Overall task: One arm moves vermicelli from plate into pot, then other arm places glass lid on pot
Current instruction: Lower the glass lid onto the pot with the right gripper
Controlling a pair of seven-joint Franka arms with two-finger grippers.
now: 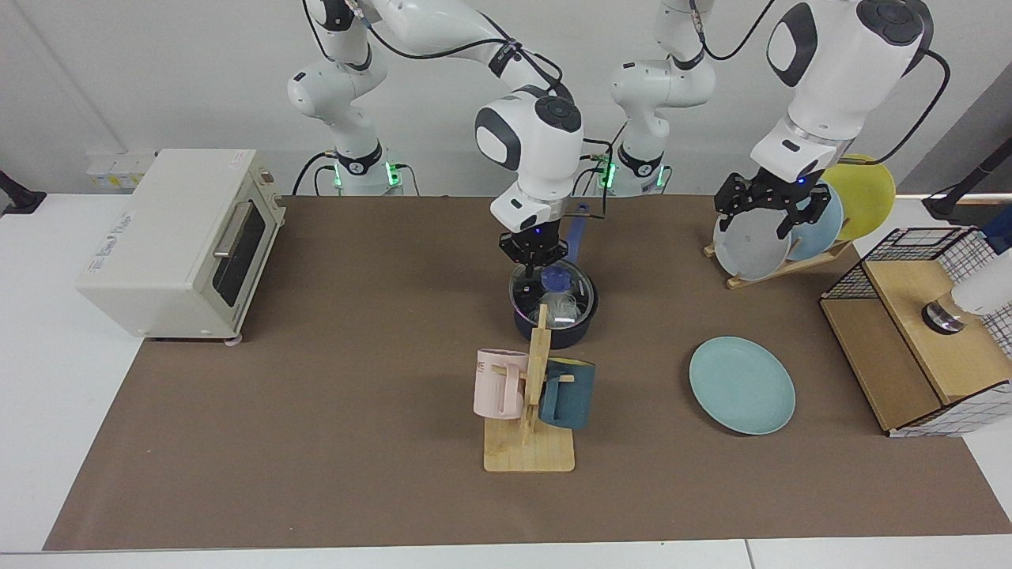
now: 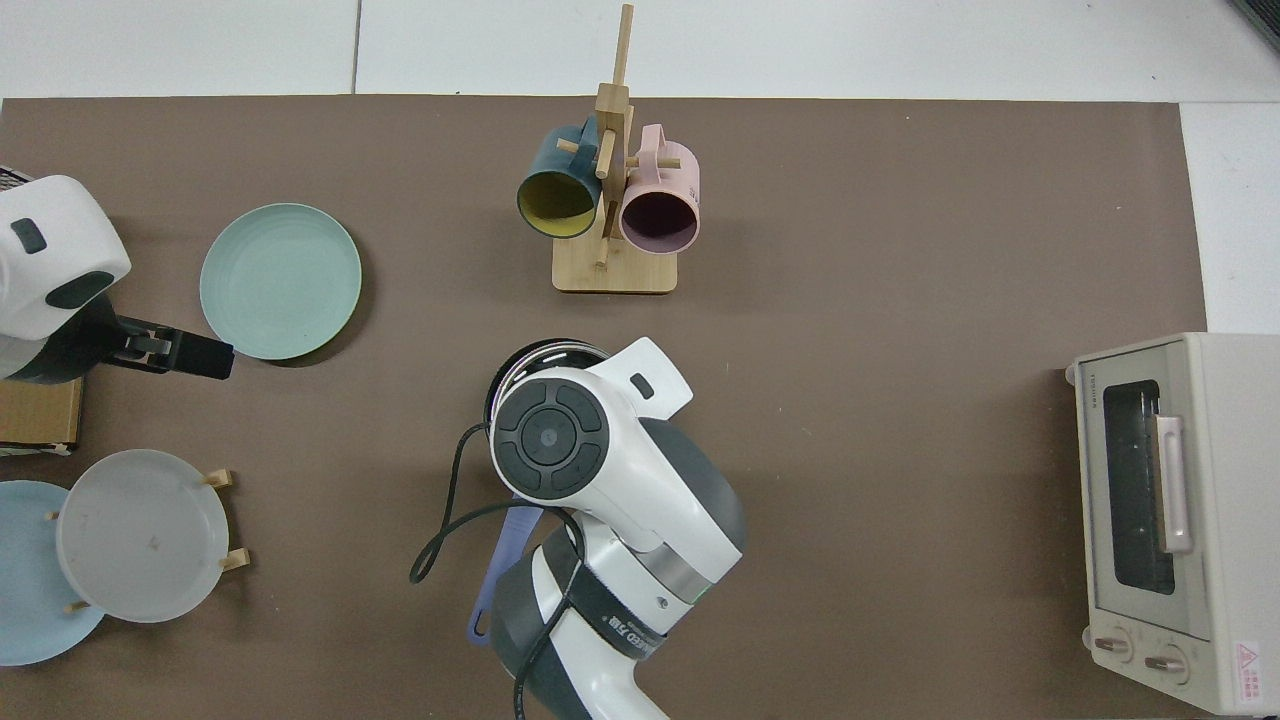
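Note:
The dark navy pot [image 1: 553,328] stands mid-table with the glass lid [image 1: 573,291] resting on it, blue knob up. White vermicelli [image 1: 563,307] shows through the glass. My right gripper [image 1: 534,250] is shut at the lid's edge, just behind the knob. In the top view the right arm covers most of the pot [image 2: 540,356]; its handle [image 2: 497,575] sticks out below the wrist. The teal plate [image 1: 742,385] [image 2: 280,281] lies bare. My left gripper [image 1: 765,207] [image 2: 205,357] waits open in the air in front of the plate rack.
A wooden stand [image 1: 528,452] with a pink mug and a navy mug stands right in front of the pot. A toaster oven [image 1: 178,241] sits at one end. At the other end are a rack of plates [image 1: 751,245] and a wire-and-wood box [image 1: 917,332].

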